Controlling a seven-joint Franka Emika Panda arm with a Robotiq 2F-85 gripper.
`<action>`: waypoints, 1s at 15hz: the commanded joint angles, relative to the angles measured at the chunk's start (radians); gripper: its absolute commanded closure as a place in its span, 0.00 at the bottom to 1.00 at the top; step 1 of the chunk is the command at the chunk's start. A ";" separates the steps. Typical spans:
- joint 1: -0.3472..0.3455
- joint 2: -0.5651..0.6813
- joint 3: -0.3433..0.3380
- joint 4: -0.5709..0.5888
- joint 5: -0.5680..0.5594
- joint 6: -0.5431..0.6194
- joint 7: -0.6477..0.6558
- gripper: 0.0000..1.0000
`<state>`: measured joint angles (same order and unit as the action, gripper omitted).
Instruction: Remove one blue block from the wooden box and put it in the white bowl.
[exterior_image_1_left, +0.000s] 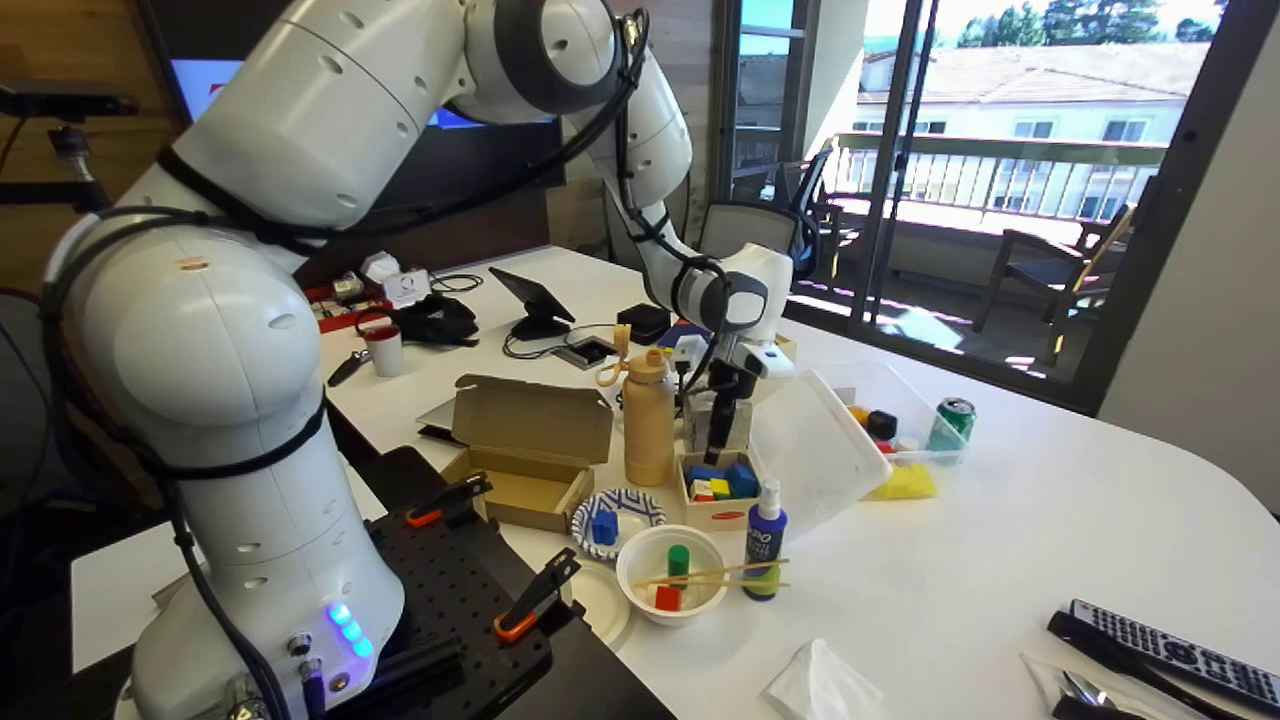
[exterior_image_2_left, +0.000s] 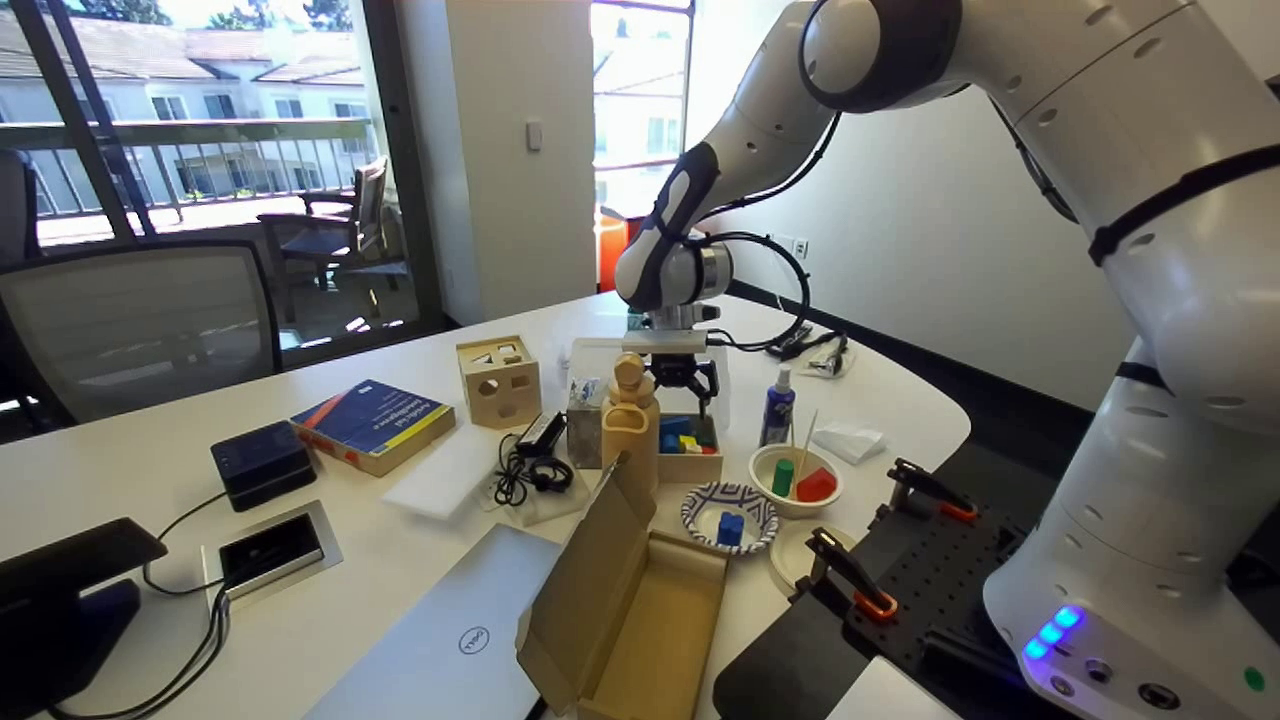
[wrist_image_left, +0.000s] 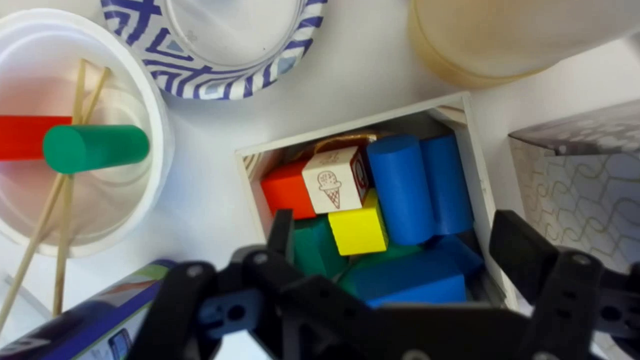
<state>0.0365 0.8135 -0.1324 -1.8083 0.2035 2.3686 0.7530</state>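
The wooden box (wrist_image_left: 350, 123) lies below my gripper in the wrist view and shows in both exterior views (exterior_image_1_left: 722, 516) (exterior_image_2_left: 690, 468). It holds two upright-looking blue cylinders (wrist_image_left: 402, 190), a blue rectangular block (wrist_image_left: 415, 285), and red, yellow, green and ice-cream-printed blocks. My gripper (wrist_image_left: 399, 240) is open and empty, its fingers spread across the box, one near the left wall and one by the right wall. It hides the box's near side. The white bowl (wrist_image_left: 160, 165) stands left in the wrist view, also in exterior views (exterior_image_1_left: 634, 588) (exterior_image_2_left: 775, 500), holding green and red blocks and chopsticks.
A blue-patterned dish (exterior_image_1_left: 582, 535) with a blue piece (exterior_image_1_left: 604, 527) sits beside the bowl. A tan bottle (exterior_image_1_left: 649, 420), a blue spray bottle (exterior_image_1_left: 765, 535), an open cardboard box (exterior_image_1_left: 530, 490) and a clear plastic bin (exterior_image_1_left: 815, 450) stand close to the wooden box.
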 joint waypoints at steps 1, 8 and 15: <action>0.006 0.033 -0.012 0.016 -0.008 0.033 0.007 0.00; 0.005 0.085 -0.010 0.036 0.000 0.031 0.009 0.00; 0.025 0.133 -0.018 0.090 -0.015 -0.003 0.026 0.00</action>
<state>0.0399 0.9223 -0.1338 -1.7570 0.2031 2.3910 0.7531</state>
